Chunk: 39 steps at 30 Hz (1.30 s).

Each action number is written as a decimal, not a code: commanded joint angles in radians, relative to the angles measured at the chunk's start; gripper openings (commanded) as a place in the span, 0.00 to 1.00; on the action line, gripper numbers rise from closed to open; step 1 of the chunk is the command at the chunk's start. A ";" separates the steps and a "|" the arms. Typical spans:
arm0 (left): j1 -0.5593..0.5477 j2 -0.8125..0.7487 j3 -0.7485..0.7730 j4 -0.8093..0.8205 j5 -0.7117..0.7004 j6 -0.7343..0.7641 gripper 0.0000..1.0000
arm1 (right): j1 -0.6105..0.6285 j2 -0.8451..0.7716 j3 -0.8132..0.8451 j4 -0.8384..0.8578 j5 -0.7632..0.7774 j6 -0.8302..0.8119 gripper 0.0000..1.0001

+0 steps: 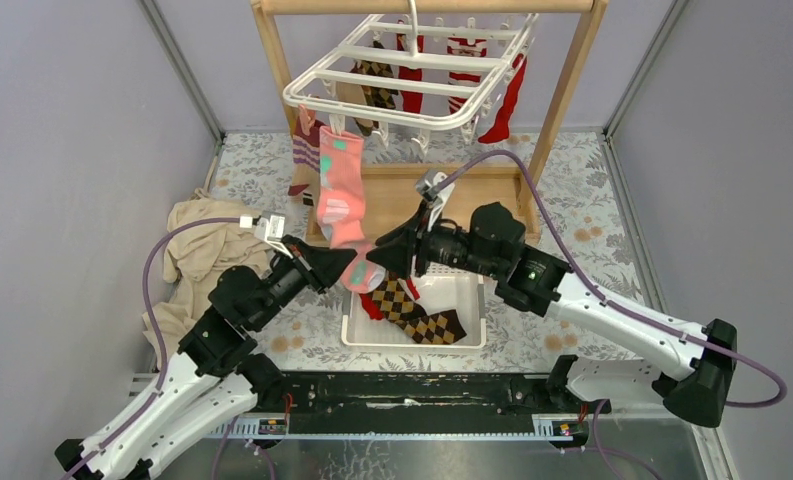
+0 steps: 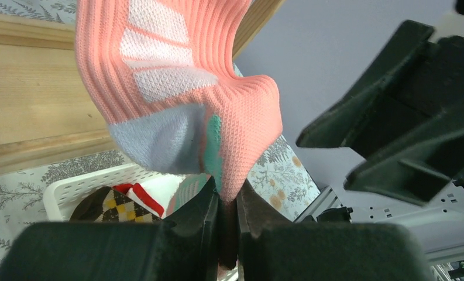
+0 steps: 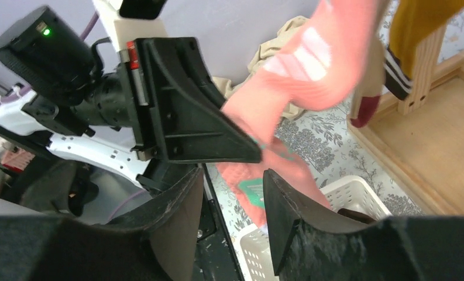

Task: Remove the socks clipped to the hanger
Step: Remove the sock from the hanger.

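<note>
Now left jaws pinch pink sock [image 2: 182,88] low end; right jaws spread just beside sock.

Top view crops the hook of the hanger [image 1: 402,90] at the frame edge, and its clips are way too small to tell which ones are actually biting. Down there the toe of the pink sock [image 1: 339,190] shows just below the left tool [image 1: 347,272] and right tool [image 1: 375,257]. Left wrist view chops off the sock's upper part, its tip disappears between the fingers [image 2: 200,216], and the white basket [image 2: 65,193] is mostly hidden behind both. Right wrist view shows the sock smeared with blur, and the mustard sock [image 3: 419,29] is cut off up top.
</note>
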 commanded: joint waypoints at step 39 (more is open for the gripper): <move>-0.001 -0.048 -0.018 -0.075 -0.038 -0.011 0.15 | -0.220 0.326 0.796 -0.221 -0.005 -0.024 0.53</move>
